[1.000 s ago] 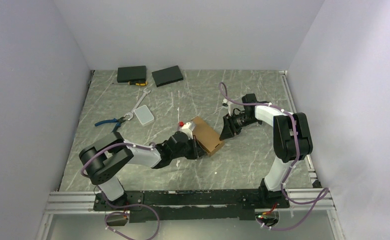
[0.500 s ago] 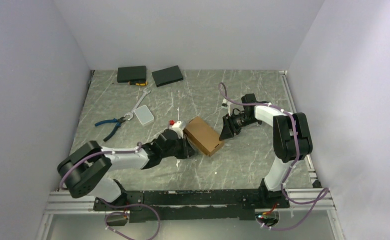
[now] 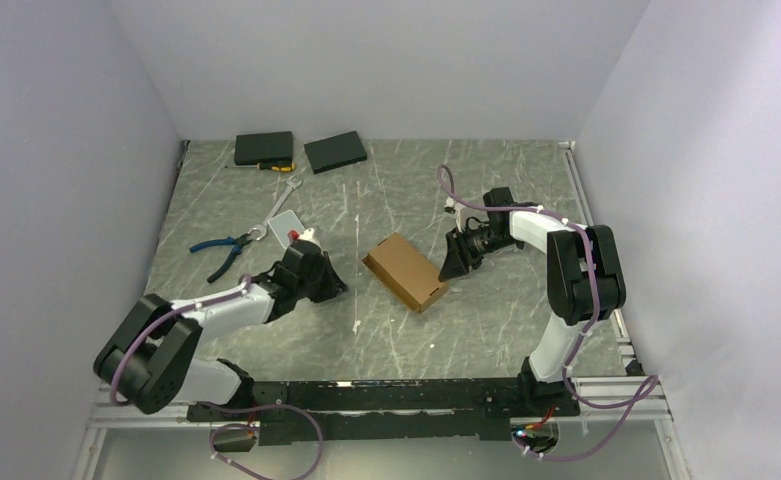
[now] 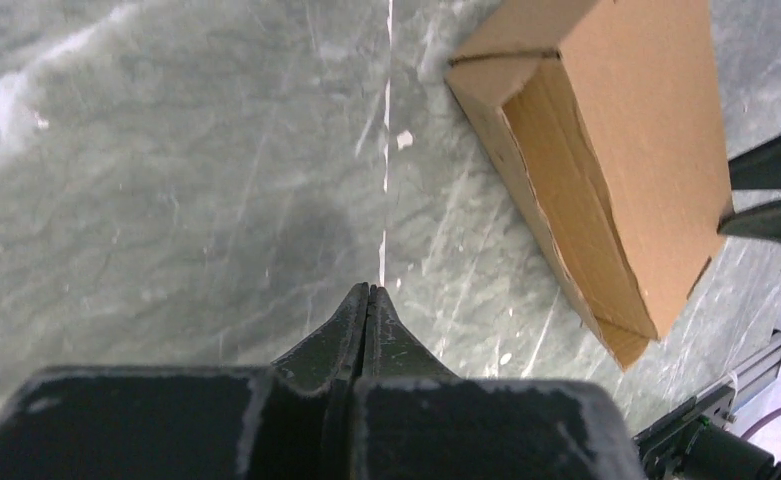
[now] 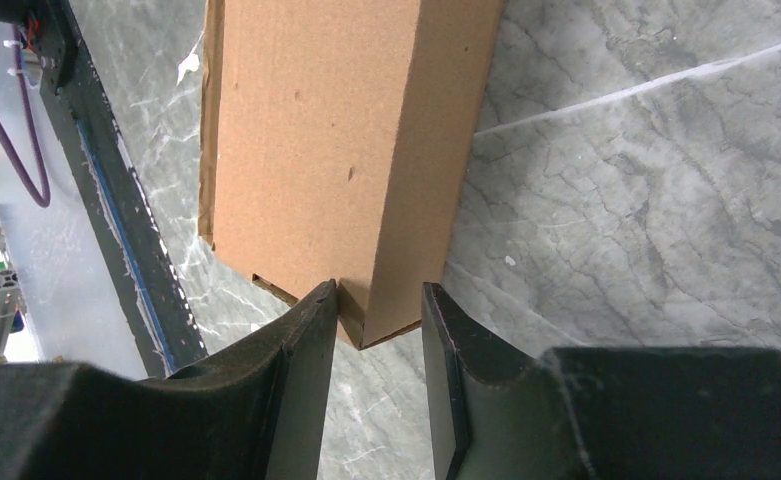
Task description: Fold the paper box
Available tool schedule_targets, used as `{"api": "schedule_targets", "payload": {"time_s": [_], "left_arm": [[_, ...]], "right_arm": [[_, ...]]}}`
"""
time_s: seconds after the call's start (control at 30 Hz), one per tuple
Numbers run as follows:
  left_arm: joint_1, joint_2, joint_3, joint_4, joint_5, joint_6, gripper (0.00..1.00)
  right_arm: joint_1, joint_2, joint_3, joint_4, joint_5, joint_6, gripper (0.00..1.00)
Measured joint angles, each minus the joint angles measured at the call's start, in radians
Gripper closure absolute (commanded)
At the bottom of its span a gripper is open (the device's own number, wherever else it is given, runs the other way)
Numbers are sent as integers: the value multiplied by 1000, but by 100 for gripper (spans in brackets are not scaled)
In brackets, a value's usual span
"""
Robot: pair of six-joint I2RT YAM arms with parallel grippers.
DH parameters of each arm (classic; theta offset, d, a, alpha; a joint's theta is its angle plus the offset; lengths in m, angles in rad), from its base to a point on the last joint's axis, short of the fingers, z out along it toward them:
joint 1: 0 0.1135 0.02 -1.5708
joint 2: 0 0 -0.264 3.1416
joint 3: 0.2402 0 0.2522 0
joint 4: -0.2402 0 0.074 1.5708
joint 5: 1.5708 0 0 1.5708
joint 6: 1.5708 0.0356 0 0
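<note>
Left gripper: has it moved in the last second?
Yes. The left gripper, shut, has backed off leftward from the paper box, ending nearer the blue pliers.

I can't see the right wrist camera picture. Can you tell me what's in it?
A corner of the brown cardboard box sits between the two black fingers of the right gripper, which stand apart; whether they pinch it is unclear. It rests on a grey marbled table, with a black rail at the left.

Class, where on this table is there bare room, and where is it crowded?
Free: the far stretch beyond the right gripper; the near strip between paper box and rail. Crowded: far left, around black slabs, pliers.
</note>
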Motion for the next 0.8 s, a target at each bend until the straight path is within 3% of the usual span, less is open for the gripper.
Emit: {"api": "schedule_targets", "payload": {"time_s": [0.27, 0.53, 0.8], "left_arm": [[32, 203, 153, 6, 70, 9, 100], [43, 455, 454, -38, 133, 29, 100], [55, 520, 558, -74, 158, 63, 100]], "right_arm": [[0, 1, 0, 0, 0, 0, 61], [2, 2, 1, 0, 0, 0, 61], [4, 2, 1, 0, 0, 0, 59]]}}
